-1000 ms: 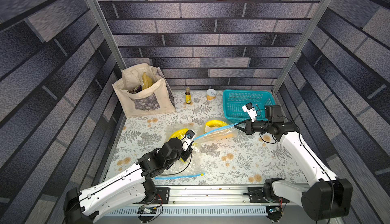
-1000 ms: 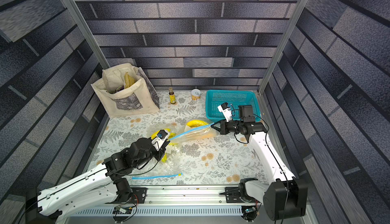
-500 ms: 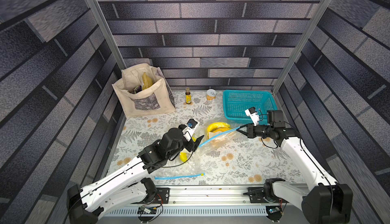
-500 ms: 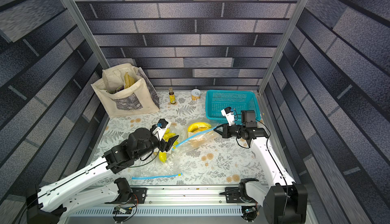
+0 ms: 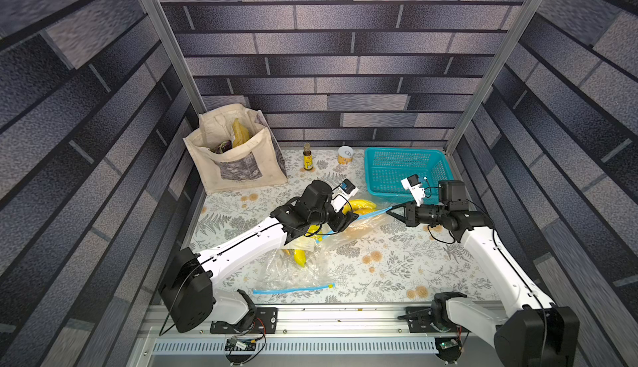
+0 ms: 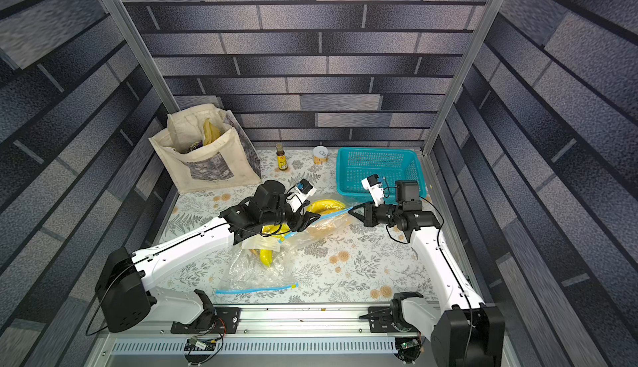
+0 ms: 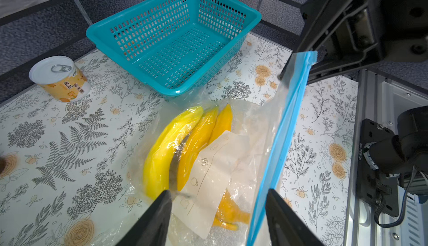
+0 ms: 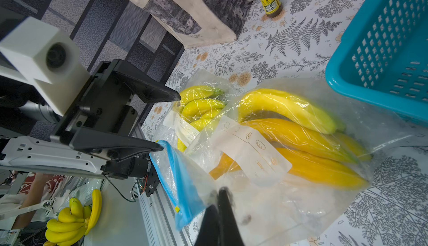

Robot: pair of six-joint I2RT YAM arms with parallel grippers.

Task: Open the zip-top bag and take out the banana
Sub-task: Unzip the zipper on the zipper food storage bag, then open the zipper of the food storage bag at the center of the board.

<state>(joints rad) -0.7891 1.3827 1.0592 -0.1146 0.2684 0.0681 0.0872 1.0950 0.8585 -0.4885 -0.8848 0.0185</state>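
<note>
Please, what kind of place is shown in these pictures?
Probably a robot test booth, not a real home: printed brick-pattern panels on aluminium posts, robot arms bolted to a rail, and grocery props such as a tote bag and a teal basket on a floral tablecloth.

From up here I see my right claw (image 6: 353, 210) pinching the end of the blue zip strip on the zip-top bag (image 6: 321, 229). The strip runs straight across to my left claw (image 6: 306, 219). That one's jaws look parted around the strip, though the dark fingers blur together and I can't be sure. A yellow banana (image 6: 326, 205) lies in the bag, near the teal basket (image 6: 376, 170). A second clear bag (image 6: 253, 272) of bananas lies nearer the front edge of the desk (image 6: 362, 272).
</note>
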